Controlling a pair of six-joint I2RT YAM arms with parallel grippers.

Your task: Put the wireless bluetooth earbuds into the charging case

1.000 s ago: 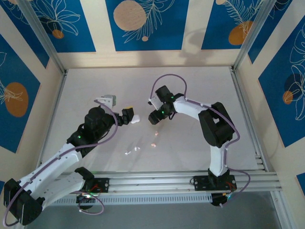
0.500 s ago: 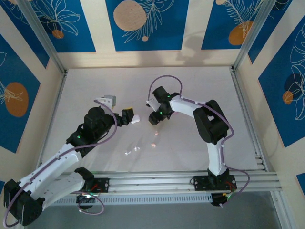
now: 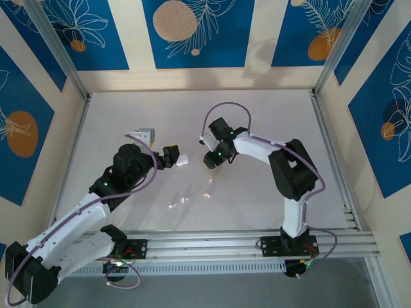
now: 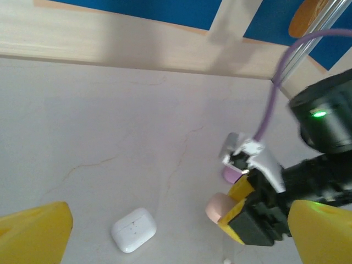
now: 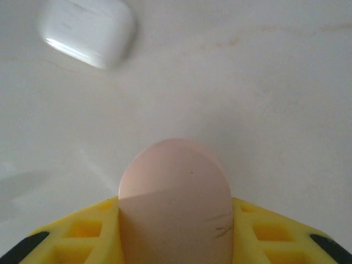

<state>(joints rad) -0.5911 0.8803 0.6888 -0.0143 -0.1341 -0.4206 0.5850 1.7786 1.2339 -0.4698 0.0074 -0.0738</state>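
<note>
On the white desk (image 3: pixel 270 115), the left end effector (image 3: pixel 171 156) is spread wide beside a white case (image 4: pixel 133 229) (lid shut). The right end effector (image 3: pixel 211 160) pinches a pink case (image 5: pixel 173 192). Tiny earbuds (image 3: pixel 207 194) lie loose nearer the arm bases.

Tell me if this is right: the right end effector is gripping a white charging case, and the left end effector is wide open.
Not quite. The right end effector grips a pink charging case, as the right wrist view shows; the white charging case lies loose on the table beyond it. The left end effector is indeed wide open.
</note>
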